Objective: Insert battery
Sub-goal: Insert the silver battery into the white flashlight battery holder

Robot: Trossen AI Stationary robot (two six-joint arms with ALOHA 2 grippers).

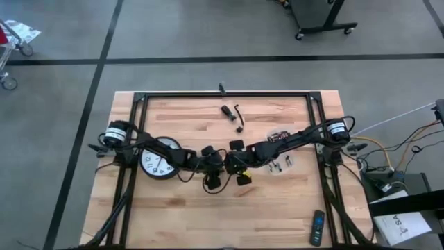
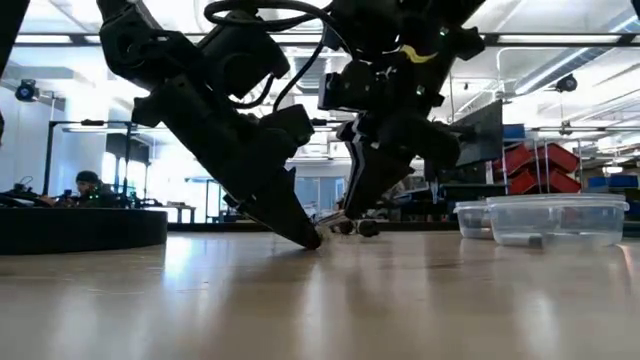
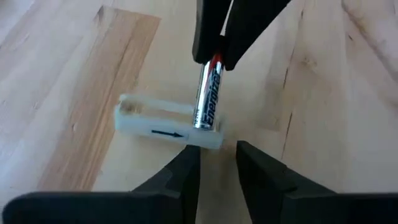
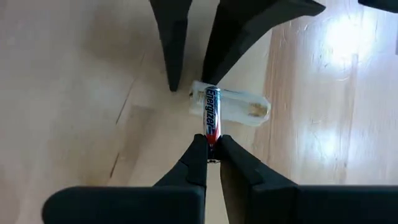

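While the battery (image 4: 211, 114) stands tilted with its lower end in the clear plastic holder (image 4: 239, 107), I pinch its upper end between the tips of my right gripper (image 4: 212, 144). The holder lies flat on the wooden table (image 1: 277, 208), just ahead of my right fingertips, and the battery leans across one end of it, its label readable along the side. In my left wrist view the battery (image 3: 208, 93) comes down from my right fingers into the near end of the holder (image 3: 165, 121), which carries a small black arrow on its side wall.

My left gripper (image 3: 216, 158) sits on the opposite side of the holder, fingers spread a little apart, the tips down at the table right beside the holder's end; I cannot tell whether they touch it. Both my arms reach inward from the table's two sides and meet near its middle, wrists bent down so the fingers slope steeply to the wood.

Outward from my jaws, a wall clock (image 1: 159, 161) lies under my left arm, and a remote control (image 1: 316, 227) rests near the table's front right corner.
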